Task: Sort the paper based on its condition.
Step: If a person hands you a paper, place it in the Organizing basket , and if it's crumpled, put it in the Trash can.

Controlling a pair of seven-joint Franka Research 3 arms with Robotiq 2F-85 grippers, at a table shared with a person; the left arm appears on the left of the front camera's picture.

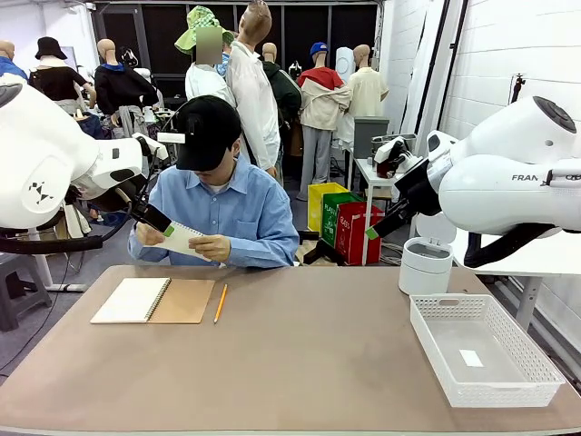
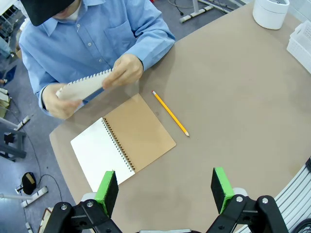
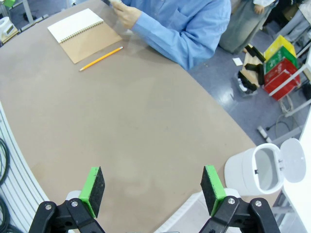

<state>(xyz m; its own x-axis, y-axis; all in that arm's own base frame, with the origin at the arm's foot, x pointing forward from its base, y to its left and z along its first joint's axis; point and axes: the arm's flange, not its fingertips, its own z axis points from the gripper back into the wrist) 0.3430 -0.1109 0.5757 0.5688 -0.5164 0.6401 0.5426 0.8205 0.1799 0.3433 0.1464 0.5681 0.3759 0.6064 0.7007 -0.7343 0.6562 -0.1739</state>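
A person at the far side holds a white sheet of paper [image 1: 182,239] [image 2: 82,86] in both hands above the table edge; its top edge shows torn spiral holes. My left gripper [image 1: 156,221] [image 2: 165,187] hangs open high over the table's left side, close to the person's hands in the front view and clear of the paper. My right gripper [image 1: 386,222] [image 3: 153,187] is raised at the right, also open, with nothing between its fingers.
An open spiral notebook [image 1: 154,301] [image 2: 124,145] [image 3: 82,34] with a tan cover lies at the left, a yellow pencil [image 1: 220,303] [image 2: 170,113] [image 3: 101,58] beside it. A white mesh basket [image 1: 427,336] sits at the right front, a white lidded bin [image 1: 425,265] [image 3: 257,172] behind it.
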